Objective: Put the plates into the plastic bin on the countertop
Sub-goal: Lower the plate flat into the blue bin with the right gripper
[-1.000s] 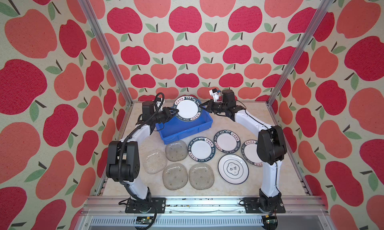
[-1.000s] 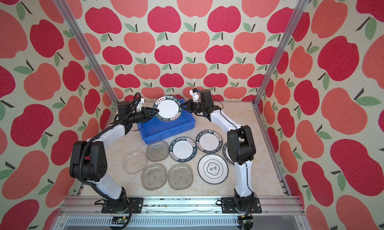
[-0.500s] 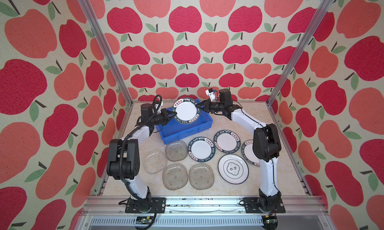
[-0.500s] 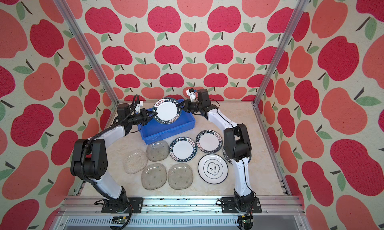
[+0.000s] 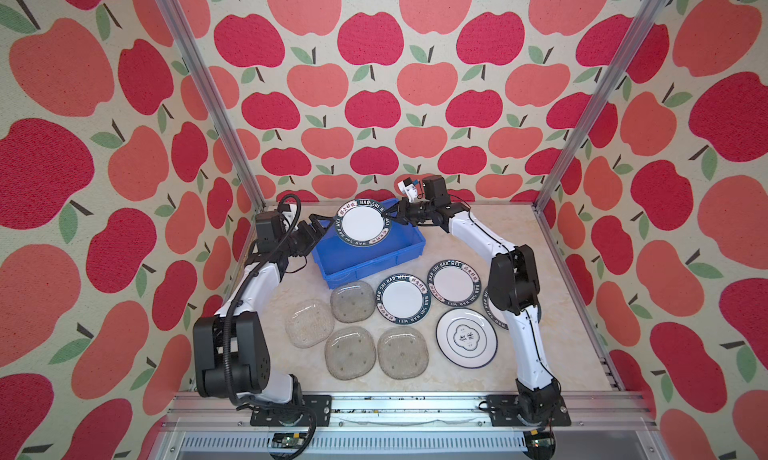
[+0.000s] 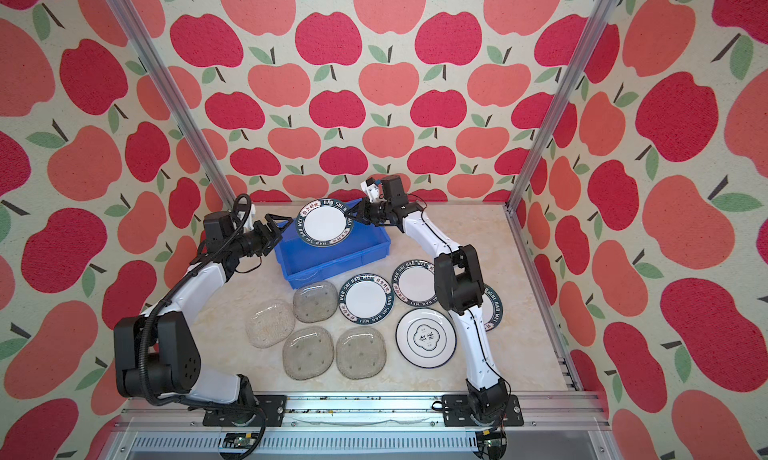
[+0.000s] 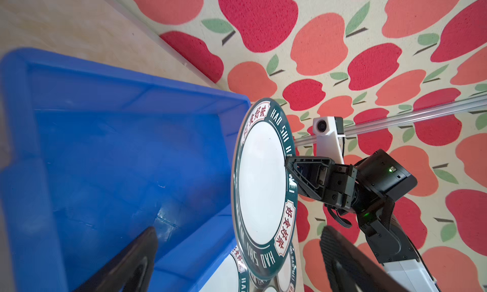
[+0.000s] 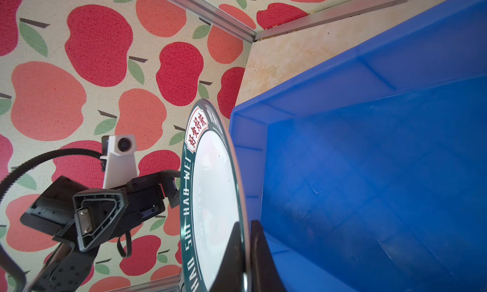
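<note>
Apple-print walls (image 5: 62, 179) in reds and pinks close the booth on three sides. A bare aluminium post (image 5: 199, 92) rises from the far left corner. The desk (image 5: 557, 312) is beige with cream veins. An aluminium rail (image 5: 395, 408) along its near side carries both arm bases.

The left arm (image 5: 253, 287) reaches toward the far end. The left jaws are spread wide, just beside the left edge of a raised plate (image 5: 363, 225); whether a tip touches the rim I cannot tell. On the near left of the desk four clear glass plates (image 5: 350, 352) lie flat in a close cluster. Behind them sits the blue bin (image 5: 370, 267), skewed to the desk's edges, its floor plain in both wrist views.

The raised plate is white with a dark lettered rim. It hangs over the bin's far left part, tilted with its face toward the top views. The right jaws are pressed together on its right rim, pinching it.

Right of the glass ones a lettered plate (image 5: 402, 299) lies flat, with a second lettered plate (image 5: 454, 281) just beside it. A third lettered plate (image 6: 494, 308) is half hidden behind the right arm (image 5: 513, 279). Nearer the rail lies a larger plate (image 5: 466, 337), white with an emblem at its middle. A second post (image 5: 590, 96) stands at the far right corner.
</note>
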Controlling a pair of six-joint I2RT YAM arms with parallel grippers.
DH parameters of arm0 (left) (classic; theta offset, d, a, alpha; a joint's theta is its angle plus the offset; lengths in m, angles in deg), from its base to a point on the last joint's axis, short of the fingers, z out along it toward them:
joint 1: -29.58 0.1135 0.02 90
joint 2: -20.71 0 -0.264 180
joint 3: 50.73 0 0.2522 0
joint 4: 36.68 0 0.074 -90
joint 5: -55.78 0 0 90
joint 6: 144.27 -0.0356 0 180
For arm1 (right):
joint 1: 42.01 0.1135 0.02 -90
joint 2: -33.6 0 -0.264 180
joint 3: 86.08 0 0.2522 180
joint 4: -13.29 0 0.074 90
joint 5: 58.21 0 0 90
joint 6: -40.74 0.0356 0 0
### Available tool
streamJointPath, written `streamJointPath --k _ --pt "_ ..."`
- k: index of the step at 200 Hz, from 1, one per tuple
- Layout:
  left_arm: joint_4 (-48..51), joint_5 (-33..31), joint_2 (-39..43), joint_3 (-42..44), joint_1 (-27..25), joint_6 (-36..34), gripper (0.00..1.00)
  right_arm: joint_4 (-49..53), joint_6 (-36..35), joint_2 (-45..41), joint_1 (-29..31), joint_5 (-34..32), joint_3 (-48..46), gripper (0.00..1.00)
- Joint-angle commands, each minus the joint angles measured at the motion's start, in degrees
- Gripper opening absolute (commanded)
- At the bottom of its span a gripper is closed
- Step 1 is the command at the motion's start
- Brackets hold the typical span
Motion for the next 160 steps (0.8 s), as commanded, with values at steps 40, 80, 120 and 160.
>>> streamJointPath --k 40,80,120,160 --pt "8.46 -3.47 4.93 2.88 1.86 -6.31 0.99 10.59 -4.22 9.76 2.38 -2.69 11.88 0.0" --pt "4.81 -4.06 7.4 6.49 1.48 -6.46 0.99 14.4 -5.99 13.8 4.05 -6.47 17.31 0.0" --pt "5.72 -4.94 7.14 6.77 1.4 -7.56 0.99 17.48 -8.03 18.01 5.3 -9.11 21.44 0.0" --pt "5.03 -4.87 6.55 7.3 1.35 -7.42 0.99 15.14 -6.79 21.74 6.5 -8.38 24.2 0.0"
